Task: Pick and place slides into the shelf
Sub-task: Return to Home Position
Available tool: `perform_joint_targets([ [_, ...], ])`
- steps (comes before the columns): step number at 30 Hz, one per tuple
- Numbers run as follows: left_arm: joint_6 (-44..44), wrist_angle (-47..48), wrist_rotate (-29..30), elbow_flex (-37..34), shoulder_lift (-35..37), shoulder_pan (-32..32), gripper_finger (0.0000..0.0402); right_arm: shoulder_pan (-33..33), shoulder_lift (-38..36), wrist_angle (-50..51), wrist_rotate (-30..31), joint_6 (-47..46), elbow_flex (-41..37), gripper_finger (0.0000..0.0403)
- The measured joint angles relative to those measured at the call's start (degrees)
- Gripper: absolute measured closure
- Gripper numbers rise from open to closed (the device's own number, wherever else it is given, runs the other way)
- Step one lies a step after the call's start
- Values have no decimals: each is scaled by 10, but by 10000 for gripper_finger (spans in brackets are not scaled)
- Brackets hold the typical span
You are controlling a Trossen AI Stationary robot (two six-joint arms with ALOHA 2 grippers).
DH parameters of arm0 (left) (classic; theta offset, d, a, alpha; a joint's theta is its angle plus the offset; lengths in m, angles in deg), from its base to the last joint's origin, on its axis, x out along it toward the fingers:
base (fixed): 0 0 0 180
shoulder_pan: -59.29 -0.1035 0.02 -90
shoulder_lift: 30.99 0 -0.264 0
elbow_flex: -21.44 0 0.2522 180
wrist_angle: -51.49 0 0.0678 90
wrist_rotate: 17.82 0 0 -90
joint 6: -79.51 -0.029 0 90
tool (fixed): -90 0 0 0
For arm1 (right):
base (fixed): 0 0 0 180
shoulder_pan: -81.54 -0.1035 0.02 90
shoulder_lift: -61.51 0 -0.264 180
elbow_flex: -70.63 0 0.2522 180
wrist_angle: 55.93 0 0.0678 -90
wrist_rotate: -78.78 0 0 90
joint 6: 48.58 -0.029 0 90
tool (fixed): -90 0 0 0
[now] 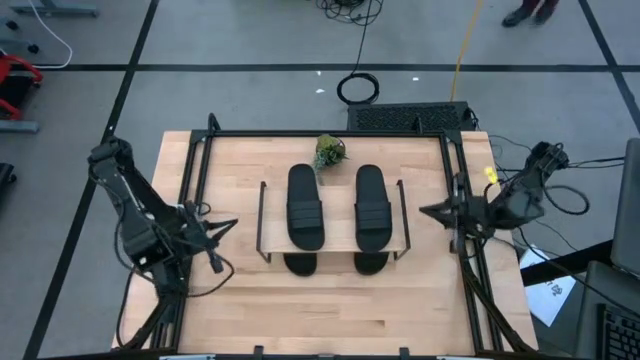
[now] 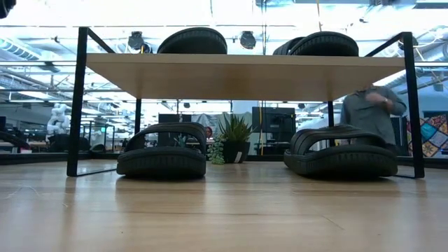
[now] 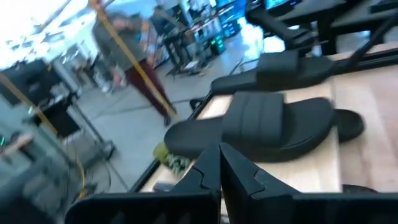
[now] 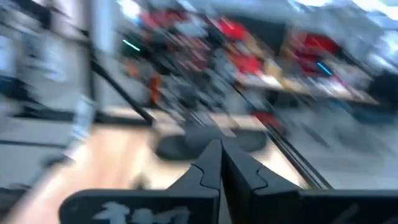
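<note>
**Q:** Where are the slides (image 1: 306, 205)?

**A:** Two lie on the shelf (image 1: 338, 215), and two sit on the table (image 1: 300, 310) beneath it. My left gripper (image 1: 228, 225) and right gripper (image 1: 430, 211) flank the shelf, both with fingers pressed together and holding nothing.

**Q:** How would they handle?

**A:** Light and rubbery, I judge. The strap (image 3: 261, 115) looks like the best place to grip.

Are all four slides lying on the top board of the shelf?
No: only two slides lie on the top board of the shelf, while the other two slides sit beneath it.
</note>
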Motion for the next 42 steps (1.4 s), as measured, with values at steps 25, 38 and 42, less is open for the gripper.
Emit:
perform_joint_targets([
  [25, -792, -737, -662, 0, 37, -286, 401, 64, 196, -303, -369, 175, 0, 403],
  [38, -797, -685, -711, -53, 91, -341, 401, 227, 123, -163, -442, 63, 0, 403],
  [42, -791, -684, -683, -107, 162, -338, 401, 229, 80, -158, -444, 61, -6, 403],
])
